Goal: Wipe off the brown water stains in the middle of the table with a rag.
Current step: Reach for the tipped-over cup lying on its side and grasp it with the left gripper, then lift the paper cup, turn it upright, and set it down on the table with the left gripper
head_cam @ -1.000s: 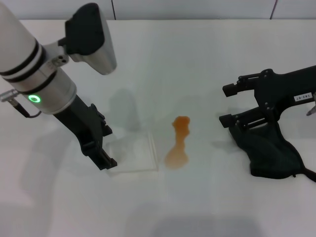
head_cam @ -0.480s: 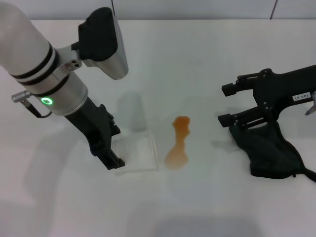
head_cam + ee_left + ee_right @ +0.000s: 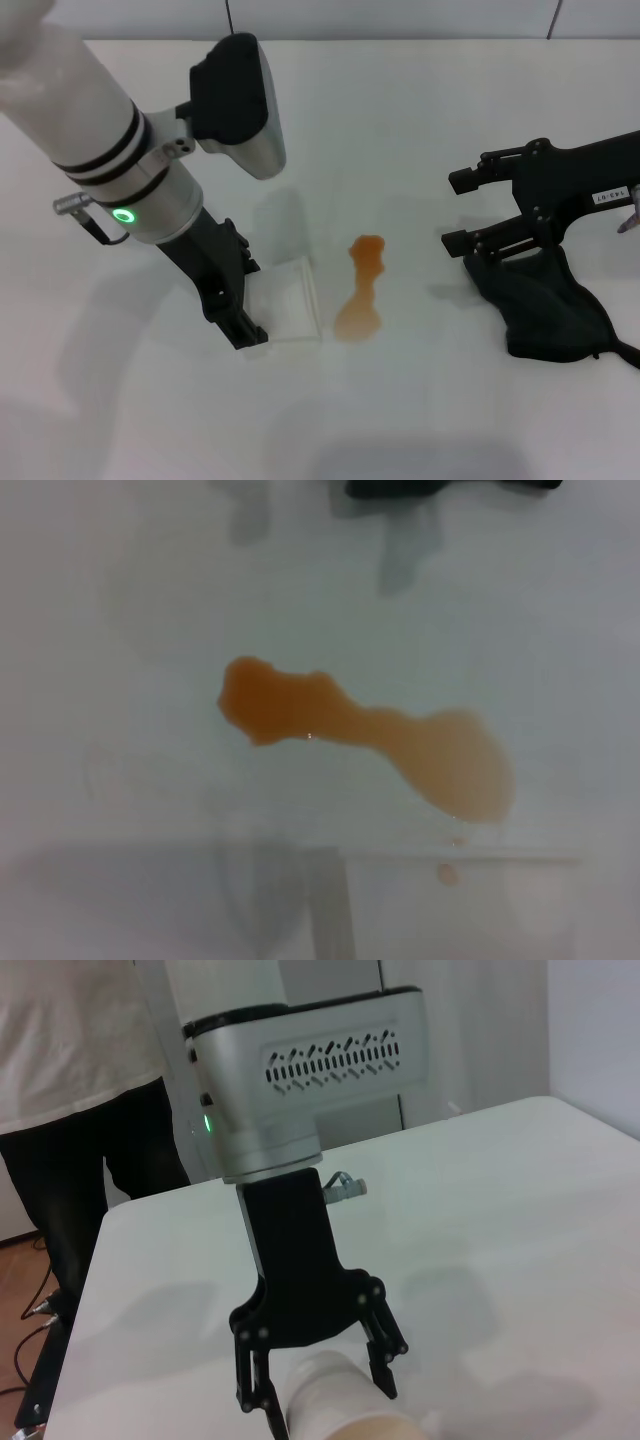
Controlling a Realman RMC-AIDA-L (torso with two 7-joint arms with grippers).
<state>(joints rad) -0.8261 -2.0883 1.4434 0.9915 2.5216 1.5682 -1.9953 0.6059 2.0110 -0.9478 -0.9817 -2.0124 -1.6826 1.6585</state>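
Note:
The brown water stains [image 3: 361, 290] lie in the middle of the white table [image 3: 400, 120], and also show in the left wrist view [image 3: 360, 735]. The black rag [image 3: 548, 305] lies crumpled at the right. My right gripper [image 3: 463, 212] is open and hovers over the rag's far edge. My left gripper [image 3: 255, 322] is open and low on the table. Its fingers [image 3: 385, 1360] straddle a pale paper cup [image 3: 290, 298] lying on its side just left of the stain. The cup also shows in the right wrist view [image 3: 345, 1405].
A person in a white shirt and dark trousers [image 3: 80, 1080] stands beyond the table's far side. The table's edge [image 3: 90, 1260] runs close to them.
My left arm has swung to the right and brought its gripper down over the lying cup. The cup, the stain, the rag and my right arm have not moved.

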